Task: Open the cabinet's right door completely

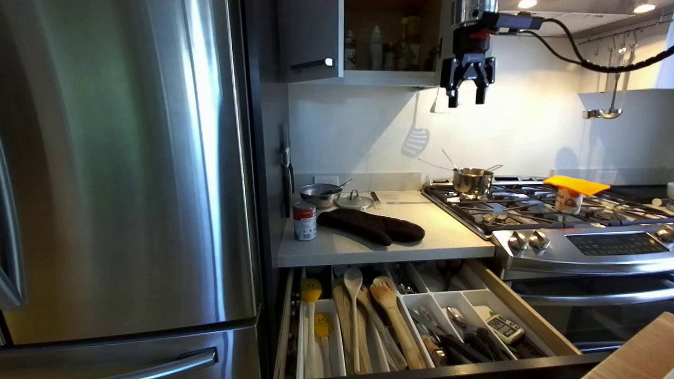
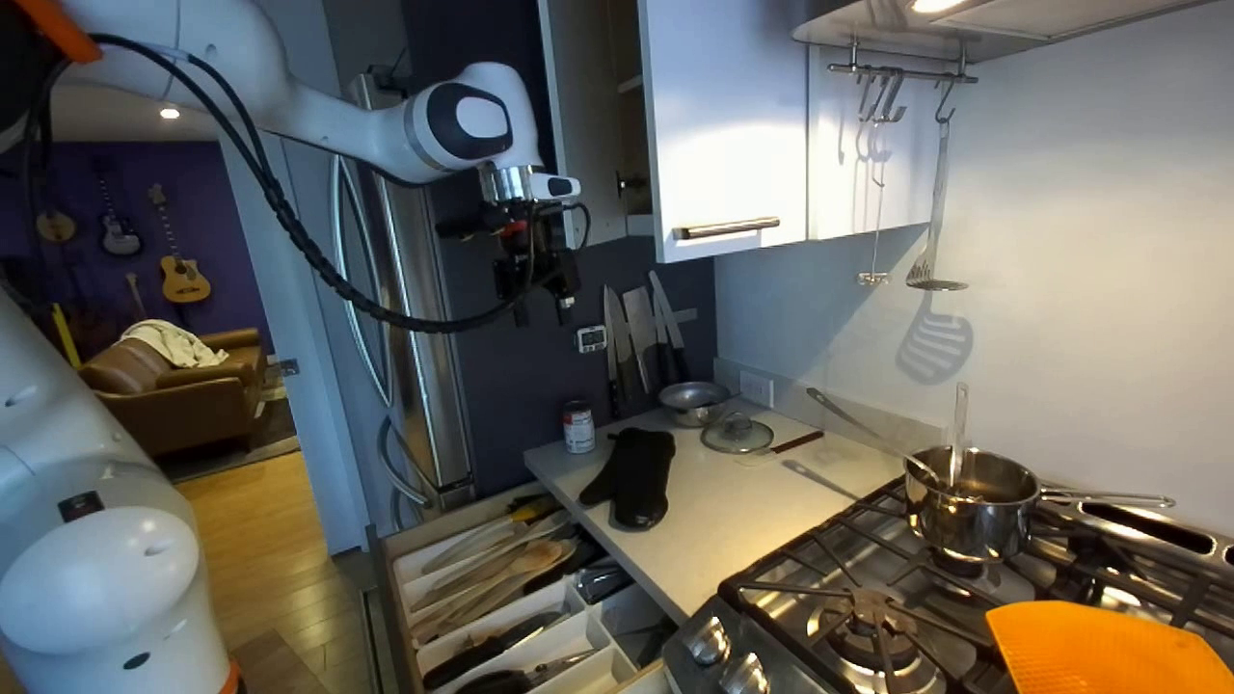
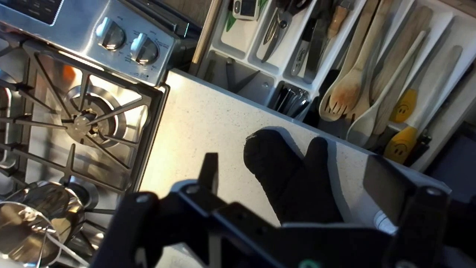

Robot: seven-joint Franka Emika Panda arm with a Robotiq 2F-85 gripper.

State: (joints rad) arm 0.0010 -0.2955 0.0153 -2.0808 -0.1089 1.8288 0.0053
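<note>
Wrist view: nearest comes the gripper [image 3: 292, 163], its two fingers spread wide apart with nothing pinched between them.
Counter [image 3: 197, 119]: lies beneath the fingertips, a black oven mitt [image 3: 293, 182] resting on it, well clear of them.
Drawer [image 3: 205, 33]: beyond the counter's edge, pulled out, with wooden spoons [image 3: 346, 93] and other utensils in its compartments.
Right door [image 2: 728, 135]: the task's thing, the paler panel above the counter; in an exterior view it stands out roughly in line with the side wall of the cabinet [image 2: 829, 183], and the gripper hangs apart from both panel and handle [image 2: 726, 229].
Cabinet's dark inside: farther back, exposed, with bottles [image 1: 376, 47] standing in it; the darker left door [image 1: 308, 37] is across the opening, its angle hard to tell.
Right door's step: the opening swing looks nearly or wholly done; whether the hinges have travel left, I cannot tell.
Gripper's next move: if travel remains, it probably calls for a fingertip laid on the panel's inner face and a gentle outward push, watching the range hood [image 2: 858, 27]; if not, for drawing the arm back without brushing the panel.
</note>
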